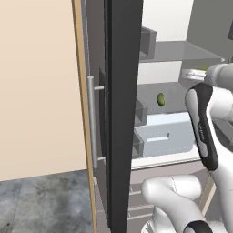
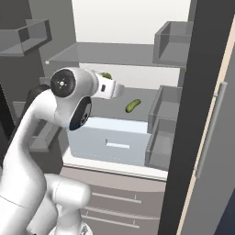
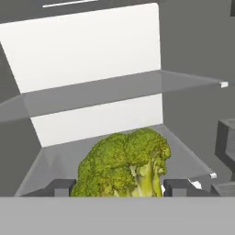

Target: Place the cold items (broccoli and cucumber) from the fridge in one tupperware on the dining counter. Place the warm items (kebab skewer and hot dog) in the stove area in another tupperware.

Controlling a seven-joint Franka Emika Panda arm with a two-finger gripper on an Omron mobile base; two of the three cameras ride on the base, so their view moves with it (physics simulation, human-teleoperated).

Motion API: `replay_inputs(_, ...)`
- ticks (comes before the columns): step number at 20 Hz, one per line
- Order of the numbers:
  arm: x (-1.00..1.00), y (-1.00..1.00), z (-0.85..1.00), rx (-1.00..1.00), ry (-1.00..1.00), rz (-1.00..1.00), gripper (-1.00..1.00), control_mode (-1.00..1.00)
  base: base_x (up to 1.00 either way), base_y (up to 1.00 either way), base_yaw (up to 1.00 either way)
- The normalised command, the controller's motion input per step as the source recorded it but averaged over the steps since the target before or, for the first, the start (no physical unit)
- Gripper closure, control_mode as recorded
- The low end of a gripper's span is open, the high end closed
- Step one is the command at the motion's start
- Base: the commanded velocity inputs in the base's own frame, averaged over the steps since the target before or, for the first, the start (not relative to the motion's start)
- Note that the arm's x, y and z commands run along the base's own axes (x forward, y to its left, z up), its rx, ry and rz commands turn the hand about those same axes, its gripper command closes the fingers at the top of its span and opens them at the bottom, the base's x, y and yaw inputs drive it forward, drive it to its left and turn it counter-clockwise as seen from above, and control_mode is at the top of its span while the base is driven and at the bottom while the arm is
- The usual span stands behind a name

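Right, your broccoli point(image 3: 124, 165) is at a fridge shelf point(image 3: 183, 151), and in the hand view it stands between the two dark fingertips point(image 3: 176, 187) of your claw point(image 3: 117, 189), one tip on either side of the florets. The tips stand apart with the broccoli in the gap; whether they press on it you cannot tell from here. A sliver of green shows by the wrist in the right base view too. On that shelf, the cucumber point(image 2: 132, 106) lies on its own, well apart from the claw, small and tilted. Below that shelf you have the pale drawer point(image 2: 110, 141), closed. Above it, a glass shelf point(image 3: 114, 89) spans the white back wall. To your right the fridge door point(image 2: 202, 114) hangs open with grey door bins point(image 2: 160, 133), and your white arm point(image 2: 69, 105) reaches in from the left.
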Motion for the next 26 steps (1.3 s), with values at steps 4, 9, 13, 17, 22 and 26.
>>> replay_inputs(4,-1.0,0.14,-0.76,-0.09,0.0,0.06,1.0,-1.0,0.0,0.0,0.0)
replay_inputs(9,-0.98,0.17,-0.24,0.0,0.35,0.0,1.0,-1.0,0.0,0.0,0.0)
replay_inputs(13,-0.15,0.58,-0.39,-0.04,0.41,0.04,1.0,-1.0,0.0,0.0,0.0)
replay_inputs(17,0.0,0.16,-0.06,-0.04,0.07,0.07,1.0,-1.0,0.0,0.0,0.0)
replay_inputs(22,-0.14,0.0,-0.01,0.0,0.0,0.06,1.0,-1.0,0.0,0.0,0.0)
replay_inputs(26,-0.22,-0.08,0.0,0.0,-0.02,0.03,1.0,1.0,-0.2,-0.03,0.04)
